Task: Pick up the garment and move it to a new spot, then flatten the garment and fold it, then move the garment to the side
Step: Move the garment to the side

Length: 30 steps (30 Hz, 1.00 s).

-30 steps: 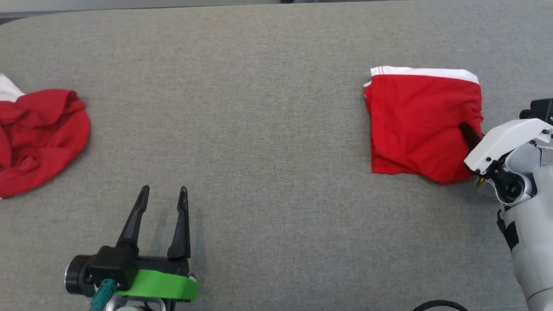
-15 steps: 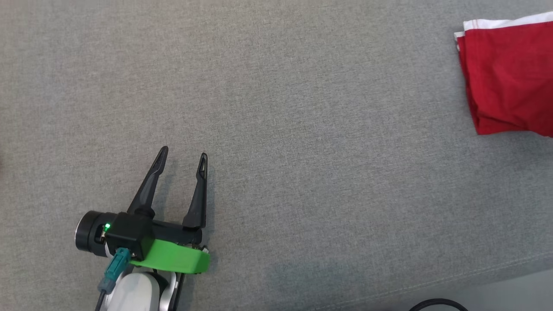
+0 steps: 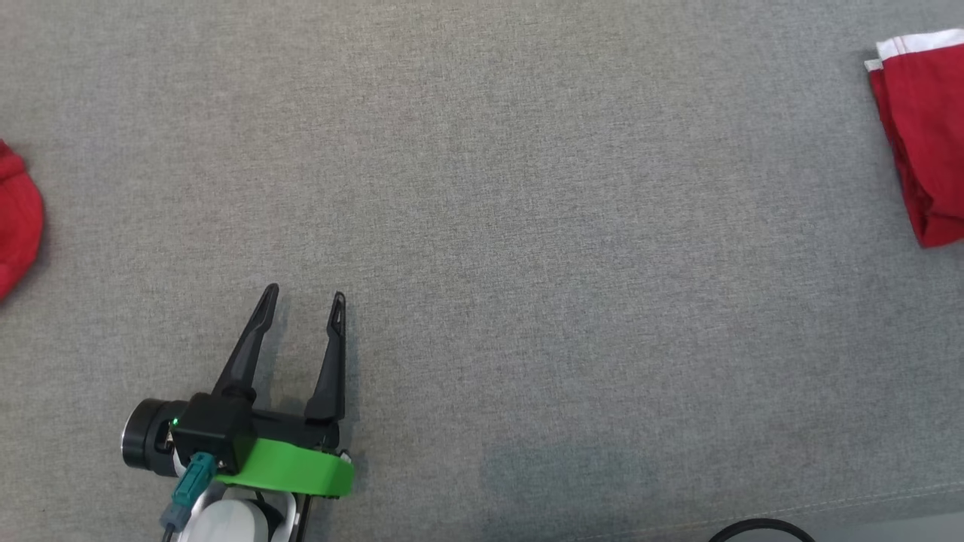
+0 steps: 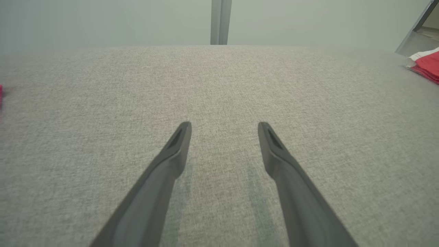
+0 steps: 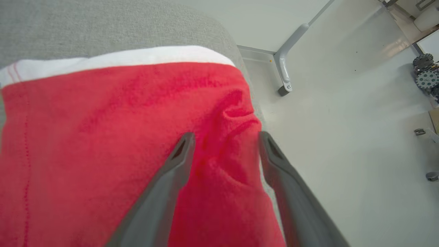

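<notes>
Garment (image 3: 925,135), red knit, white-banded, folded at right on grey woven table (image 3: 527,226); left gripper (image 3: 305,295) and right gripper (image 5: 224,137) both splay-fingered

The garment (image 5: 103,137) is bright red with a white band along one edge, and the table (image 3: 527,226) is a plain grey with a fine flecked weave. The left gripper (image 3: 306,292) is black with a vivid green collar (image 3: 294,467) and a teal plug (image 3: 188,485), the right gripper (image 5: 226,135) dark grey. A second cloth (image 3: 15,218) is the same red; the floor (image 5: 343,137) is pale grey
</notes>
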{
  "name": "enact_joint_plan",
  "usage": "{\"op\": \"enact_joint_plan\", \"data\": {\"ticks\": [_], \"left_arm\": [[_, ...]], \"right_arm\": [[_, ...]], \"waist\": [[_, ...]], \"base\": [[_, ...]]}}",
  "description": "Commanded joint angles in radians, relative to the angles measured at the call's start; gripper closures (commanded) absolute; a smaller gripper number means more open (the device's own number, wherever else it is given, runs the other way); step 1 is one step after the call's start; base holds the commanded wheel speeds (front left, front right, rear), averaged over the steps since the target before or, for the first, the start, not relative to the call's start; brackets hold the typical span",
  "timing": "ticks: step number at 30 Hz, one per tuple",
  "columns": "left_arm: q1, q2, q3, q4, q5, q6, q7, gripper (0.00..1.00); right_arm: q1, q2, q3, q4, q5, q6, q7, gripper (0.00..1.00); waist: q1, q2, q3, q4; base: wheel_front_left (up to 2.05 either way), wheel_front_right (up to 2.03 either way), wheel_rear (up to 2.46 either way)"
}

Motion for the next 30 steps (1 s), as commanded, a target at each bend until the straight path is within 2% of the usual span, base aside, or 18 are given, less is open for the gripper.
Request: {"op": "enact_joint_plan", "data": {"ticks": [1,4,7,15,20,24,30], "left_arm": [[0.013,0.000,0.003,0.000,-0.001,0.004,0.000,0.00],[0.021,0.000,0.011,-0.001,-0.007,0.005,0.000,0.00],[0.032,-0.001,0.016,-0.001,-0.010,0.005,0.000,0.00],[0.093,-0.001,0.030,0.014,-0.047,0.023,0.000,0.00],[0.124,-0.001,0.059,0.024,-0.044,0.047,0.000,0.00],[0.148,-0.001,0.086,0.050,-0.045,0.070,0.000,0.00],[0.173,-0.001,0.128,0.084,-0.054,0.071,0.000,0.00]], "right_arm": [[-0.013,-0.012,-0.011,0.005,-0.040,-0.002,-0.014,0.00],[-0.019,-0.011,-0.027,-0.011,-0.100,-0.001,-0.056,0.00],[-0.008,0.019,-0.039,-0.041,-0.124,-0.001,-0.116,0.00],[0.179,0.082,0.014,-0.230,-0.002,-0.002,-0.284,0.00],[0.344,0.121,0.007,-0.370,0.043,-0.002,-0.328,0.00],[0.527,0.208,-0.008,-0.481,0.045,-0.001,-0.350,0.00],[0.728,0.323,-0.009,-0.587,-0.009,-0.002,-0.376,0.00]], "waist": [[-0.0002,-0.0001,-0.017,-0.008],[-0.0002,-0.0001,-0.043,-0.018],[-0.0002,-0.0001,-0.085,-0.024],[-0.0002,-0.0001,-0.252,-0.010],[-0.0002,-0.0001,-0.297,-0.003],[-0.0002,-0.0001,-0.335,0.009],[-0.0002,-0.0001,-0.382,0.021]], "base": [[0.00,0.00,0.00],[0.00,0.00,0.00],[0.00,0.00,0.00],[0.00,0.00,0.00],[0.00,0.00,0.00],[0.00,0.00,0.00],[0.00,0.00,0.00]]}}
